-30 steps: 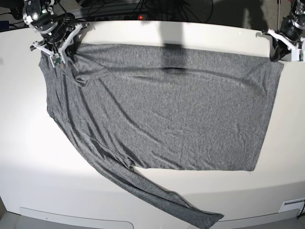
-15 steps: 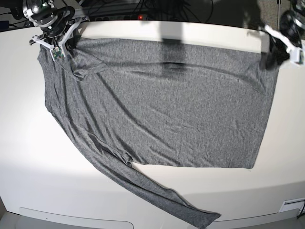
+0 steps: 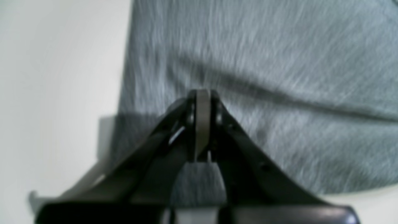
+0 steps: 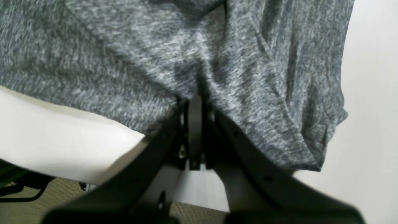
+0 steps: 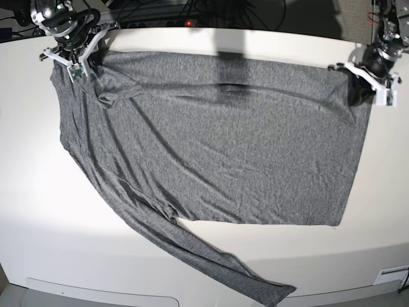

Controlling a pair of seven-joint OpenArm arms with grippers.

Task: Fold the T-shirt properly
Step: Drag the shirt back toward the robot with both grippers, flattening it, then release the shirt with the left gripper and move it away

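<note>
The T-shirt (image 5: 223, 141) lies spread across the white worktop (image 5: 38, 192), its grey body covering most of the middle; one long sleeve (image 5: 211, 262) runs diagonally down from the body toward the near edge, its cuff close to that edge; the fabric is mostly flat, with shallow creases slanting across it and a small bunched fold near the far corner on the base view's left.

The right gripper (image 5: 82, 59) sits at that far corner, on the base view's left, at the shirt's upper edge; in the right wrist view its jaws are pressed together with grey knit (image 4: 217, 56) gathered in at the tips, so the right gripper (image 4: 195, 102) is clamped on the T-shirt; the cloth hangs in folds just past the tips and the worktop's edge shows beside it.

The left gripper (image 5: 358, 96) is at the opposite far corner, on the base view's right, over the shirt's corner; in the blurred left wrist view the jaws meet with no gap, the left gripper (image 3: 202, 96) closed with the fabric (image 3: 279, 62) lying flat in front and a strip of cloth visible beneath the tips, holding nothing; pale worktop (image 3: 56, 77) lies to one side.
</note>
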